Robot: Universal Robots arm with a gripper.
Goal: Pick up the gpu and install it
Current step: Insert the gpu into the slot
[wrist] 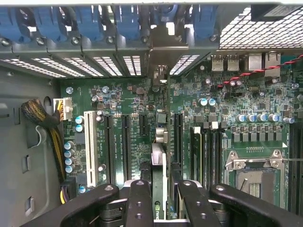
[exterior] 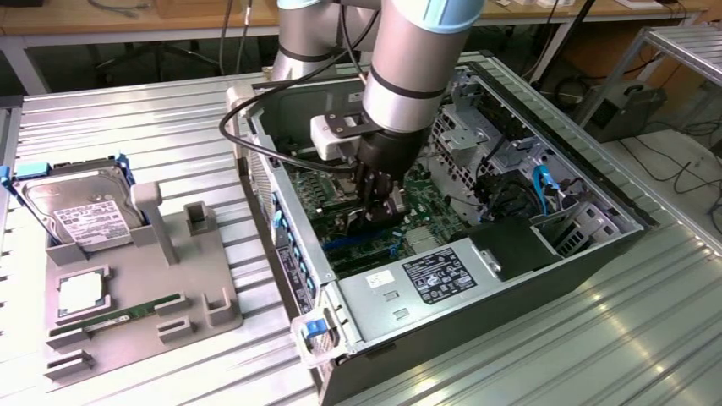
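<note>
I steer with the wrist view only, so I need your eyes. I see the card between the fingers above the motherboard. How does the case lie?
Observer: The computer case lies on its side on a ribbed metal table, open side up.
Operator: What stands outside it?
Observer: A grey fixture tray, at the exterior view's left of the case, holding a hard drive and a memory stick.
Operator: Any loose cable?
Observer: A black cable loops from above the gripper, which holds the gpu, out past the case's wall.
</note>
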